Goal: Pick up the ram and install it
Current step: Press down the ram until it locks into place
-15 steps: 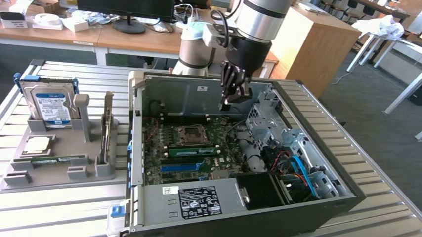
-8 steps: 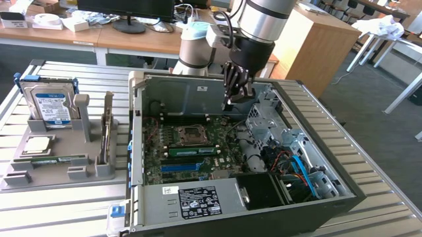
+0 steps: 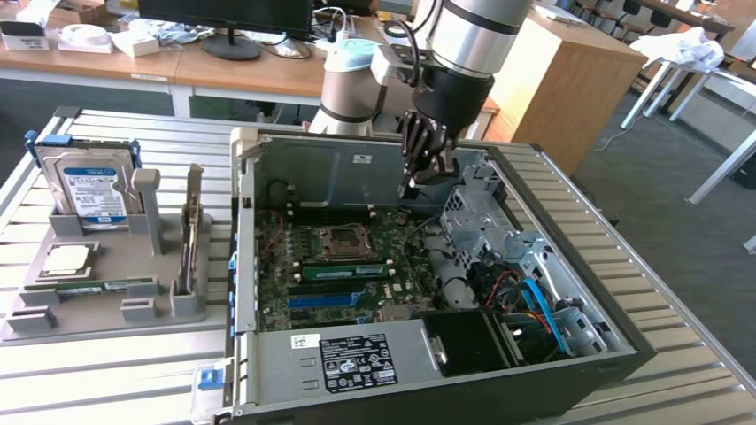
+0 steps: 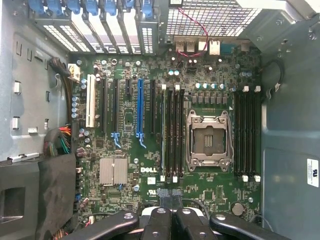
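We locate the ram [image 3: 343, 270] inside the open case [image 3: 244, 266], which stands on the bench [image 3: 119, 381]. A green stick stands on edge in the memory slot bank of the motherboard [image 4: 125, 197], between the CPU socket [image 4: 207, 140] and the blue expansion slot [image 4: 139, 107]. We judge this stick to be the task's own, already in its slot. We cannot tell whether its end latches are home. The gripper [image 3: 416, 181] hangs above the board, toward the case's far wall in the exterior view and well apart from the ram. Its fingertips [image 4: 161, 217] are pressed fully together with nothing between them. We judge the step in hand to be seating. To do it well, we centre the closed fingertips on the stick's thin top edge, in line with the slot. We press straight down near one end and then the other, so that the stick does not rock. We keep clear of the open socket, whose contacts lie bare just beside the slot bank. A second green stick [image 3: 101, 285] lies in the tray [image 3: 106, 329] near the bench's edge on the exterior view's left; we leave it alone.
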You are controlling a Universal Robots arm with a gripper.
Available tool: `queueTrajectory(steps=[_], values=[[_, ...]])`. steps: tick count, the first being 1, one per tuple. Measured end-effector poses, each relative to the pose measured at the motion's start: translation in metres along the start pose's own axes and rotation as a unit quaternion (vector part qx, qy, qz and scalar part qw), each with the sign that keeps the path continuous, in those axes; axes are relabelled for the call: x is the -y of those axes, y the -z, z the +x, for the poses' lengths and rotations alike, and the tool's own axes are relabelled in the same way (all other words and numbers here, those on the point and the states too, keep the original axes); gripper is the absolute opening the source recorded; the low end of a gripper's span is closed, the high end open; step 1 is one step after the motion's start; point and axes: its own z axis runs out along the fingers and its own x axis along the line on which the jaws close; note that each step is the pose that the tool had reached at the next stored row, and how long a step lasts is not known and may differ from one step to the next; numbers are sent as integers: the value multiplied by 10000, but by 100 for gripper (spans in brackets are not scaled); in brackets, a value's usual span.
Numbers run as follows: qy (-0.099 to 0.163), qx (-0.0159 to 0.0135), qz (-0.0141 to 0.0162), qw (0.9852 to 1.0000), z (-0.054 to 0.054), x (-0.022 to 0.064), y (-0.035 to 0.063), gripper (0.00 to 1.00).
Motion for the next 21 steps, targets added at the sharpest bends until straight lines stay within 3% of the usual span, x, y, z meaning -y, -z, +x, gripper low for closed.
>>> queueTrajectory(steps=[21], values=[[0,1,0,10000,3,7,-157,10]])
